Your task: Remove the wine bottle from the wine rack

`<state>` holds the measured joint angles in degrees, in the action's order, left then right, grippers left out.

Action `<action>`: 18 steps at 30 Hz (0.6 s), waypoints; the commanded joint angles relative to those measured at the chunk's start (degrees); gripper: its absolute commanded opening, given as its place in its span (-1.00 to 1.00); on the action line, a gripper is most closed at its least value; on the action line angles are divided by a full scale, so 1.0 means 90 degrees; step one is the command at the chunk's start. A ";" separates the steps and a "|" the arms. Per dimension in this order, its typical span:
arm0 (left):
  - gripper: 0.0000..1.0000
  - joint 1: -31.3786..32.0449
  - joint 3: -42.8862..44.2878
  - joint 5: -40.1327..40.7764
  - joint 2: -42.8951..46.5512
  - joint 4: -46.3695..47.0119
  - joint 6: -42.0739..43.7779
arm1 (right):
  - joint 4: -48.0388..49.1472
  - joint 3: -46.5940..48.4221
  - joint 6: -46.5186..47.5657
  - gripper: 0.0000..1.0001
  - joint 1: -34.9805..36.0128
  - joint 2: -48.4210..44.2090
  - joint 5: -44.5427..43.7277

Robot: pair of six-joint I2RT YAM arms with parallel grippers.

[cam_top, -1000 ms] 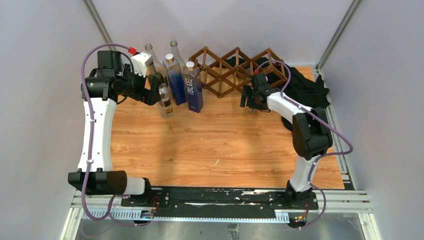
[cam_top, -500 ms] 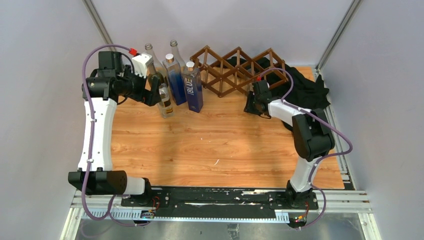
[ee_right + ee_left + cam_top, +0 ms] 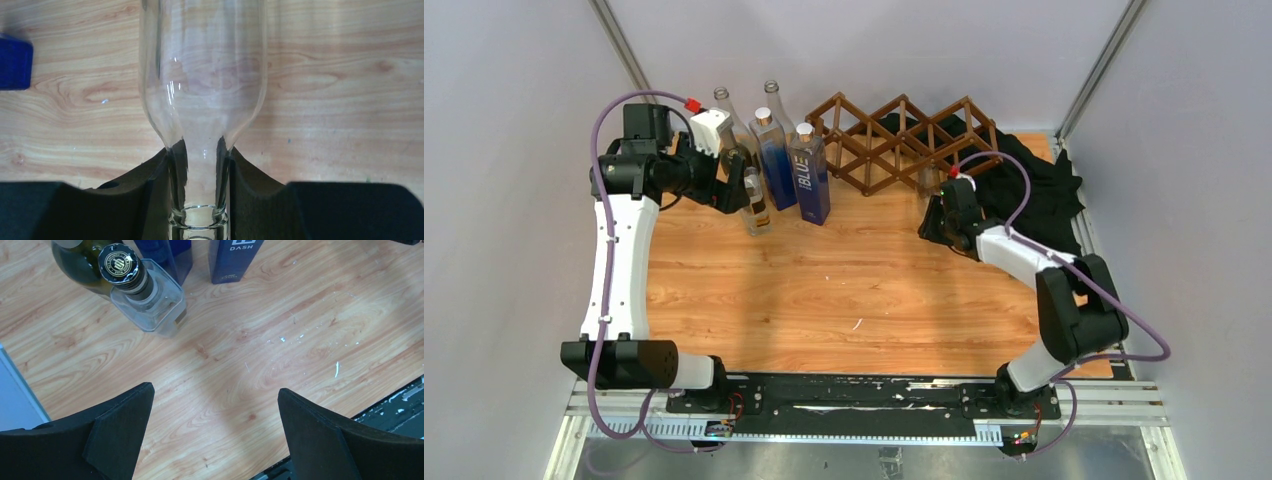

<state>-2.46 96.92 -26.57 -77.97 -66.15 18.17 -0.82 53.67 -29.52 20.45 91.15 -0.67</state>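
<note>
GRIP ON THE NECK: A clear, empty glass wine bottle (image 3: pixel 202 75) is held by its narrow neck between the black foam pads (image 3: pixel 155 190) of the right gripper (image 3: pixel 200 155), which is closed firmly on the glass just past the lip. The neck is the slimmest part and the end that faces out of a cell, which is judged to be why it is taken there. The bottle is seen low in front of the dark brown wooden lattice wine rack (image 3: pixel 894 140), its body over bare boards of the light wooden table (image 3: pixel 844 290). Its base appears to be still in the diamond cell, though this cannot be confirmed from above. The left gripper (image 3: pixel 215 425) is spread wide and holds nothing. It hangs above the table near a square clear glass bottle with a black cap (image 3: pixel 145 295). A blue square bottle (image 3: pixel 810 180) is grouped with other standing bottles left of the rack, well apart from the held one. A crumpled black cloth (image 3: pixel 1054 185) lies just behind the right arm and is judged the likeliest snag on the way out.
</note>
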 commanded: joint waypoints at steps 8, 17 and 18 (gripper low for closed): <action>0.99 -0.0039 0.0022 -0.0427 -0.0095 -0.0013 0.0115 | 0.0273 -0.1652 -0.0661 -1.00 0.0570 -0.2077 -0.0213; 0.84 -0.0027 0.0034 -0.0880 -0.0182 -0.0018 0.0308 | -0.0496 -0.1934 -0.0799 -1.00 0.0763 -0.3447 -0.0390; 0.84 -0.0022 0.0017 -0.0929 -0.0181 -0.0023 0.0342 | -0.0588 -0.1906 -0.0793 -1.00 0.0762 -0.3558 -0.0381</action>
<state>-2.46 96.90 -31.88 -78.78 -66.13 19.75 -3.81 36.36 -35.44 26.57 62.63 -2.17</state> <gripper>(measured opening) 0.921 0.390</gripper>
